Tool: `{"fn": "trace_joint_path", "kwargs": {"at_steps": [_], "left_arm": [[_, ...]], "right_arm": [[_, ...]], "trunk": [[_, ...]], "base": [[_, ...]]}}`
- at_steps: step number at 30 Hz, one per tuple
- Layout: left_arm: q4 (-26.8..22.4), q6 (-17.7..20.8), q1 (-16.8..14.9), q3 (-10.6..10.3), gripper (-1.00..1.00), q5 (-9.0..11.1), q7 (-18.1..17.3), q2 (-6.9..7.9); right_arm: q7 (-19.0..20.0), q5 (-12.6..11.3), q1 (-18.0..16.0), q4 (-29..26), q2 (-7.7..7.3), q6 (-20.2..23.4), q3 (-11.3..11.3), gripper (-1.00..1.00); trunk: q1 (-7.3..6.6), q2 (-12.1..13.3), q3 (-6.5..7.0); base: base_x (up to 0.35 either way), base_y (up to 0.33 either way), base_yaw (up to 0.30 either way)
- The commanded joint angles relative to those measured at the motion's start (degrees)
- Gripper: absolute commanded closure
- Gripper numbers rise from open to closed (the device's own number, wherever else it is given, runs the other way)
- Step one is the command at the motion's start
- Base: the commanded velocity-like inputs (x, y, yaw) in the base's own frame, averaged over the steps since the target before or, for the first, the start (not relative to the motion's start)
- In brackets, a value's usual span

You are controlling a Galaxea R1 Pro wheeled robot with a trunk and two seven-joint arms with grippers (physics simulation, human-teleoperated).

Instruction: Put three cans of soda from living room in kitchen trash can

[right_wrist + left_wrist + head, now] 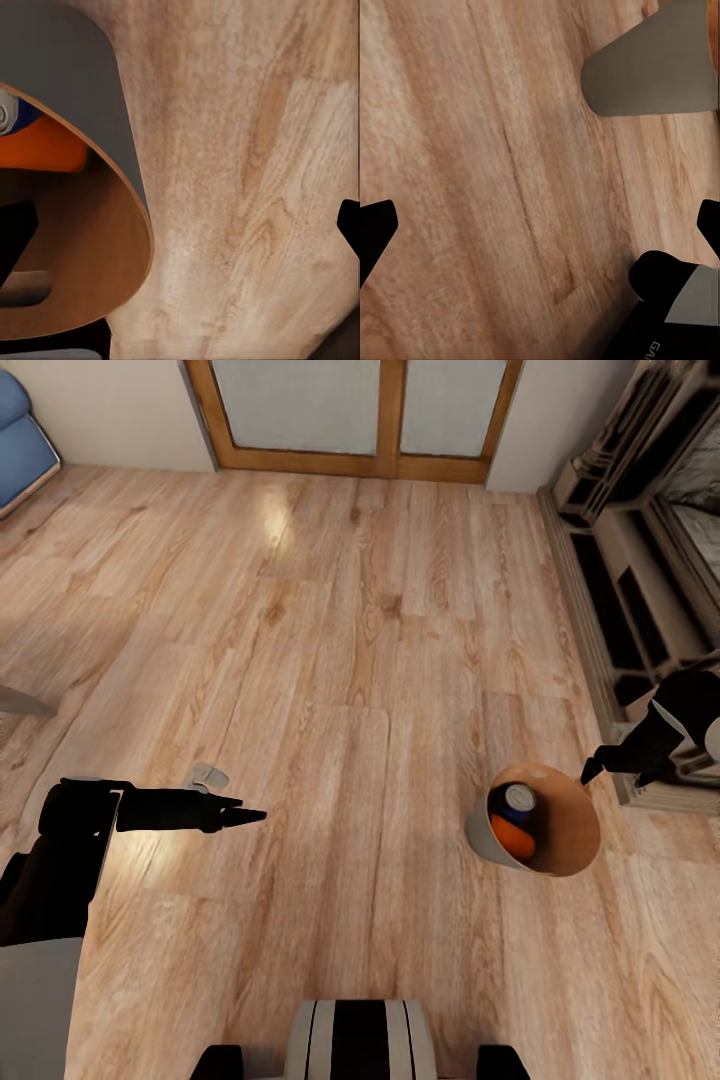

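The tash can [490,840] stands on the living room's wood floor at my right, off-white outside and brown inside. A dark blue can of soda [518,800] and an orange one [512,838] lie in it; I cannot make out a third. My right gripper [597,766] hovers at its far rim, open. In the right wrist view the right gripper [180,225] straddles the bucket wall [90,97], one finger inside, with the orange can [45,146] deeper in. My left gripper [245,817] is open over bare floor, holding nothing. The left wrist view has the left gripper [544,221] and the bucket's side [652,67].
Wood-framed glass doors [365,410] close the far wall. A blue sofa [20,440] sits at the far left and the fireplace surround [640,580] runs along the right. My own base [360,1040] is at the near edge. Open floor lies between.
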Motion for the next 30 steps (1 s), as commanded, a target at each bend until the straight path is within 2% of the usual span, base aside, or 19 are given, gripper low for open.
{"fn": "trace_joint_path", "kwargs": {"at_steps": [1,5,15,24,30], "left_arm": [[0.0,0.0,0.0,0.0,-1.0,0.0,0.0,0.0],[0.0,0.1,0.0,0.0,-1.0,0.0,0.0,0.0],[0.0,0.1,0.0,0.0,-1.0,-0.1,0.0,0.0],[0.1,0.0,0.0,0.0,-1.0,-0.1,0.0,0.0],[0.2,0.0,0.0,0.0,-1.0,-0.2,0.0,-0.03]], "right_arm": [[0.0,0.0,0.0,0.0,-0.02,0.0,0.0,-1.0],[0.1,0.0,0.1,0.0,-0.48,0.0,0.0,-1.0],[0.1,0.0,0.5,0.0,-0.52,0.0,0.0,-1.0],[0.1,0.2,2.8,0.0,-0.71,0.0,0.1,-1.0],[0.0,0.3,4.6,-0.1,-1.37,0.0,0.1,-1.0]], "trunk": [[-0.22,0.4,0.18],[-1.1,2.0,0.9],[-3.3,6.0,2.7],[-5.27,9.6,4.31],[-6.59,12.0,5.39]], "base": [[0.0,0.0,0.0],[0.0,0.0,0.0],[0.0,0.0,0.0],[0.0,0.0,0.0],[0.0,0.0,0.0]]}}
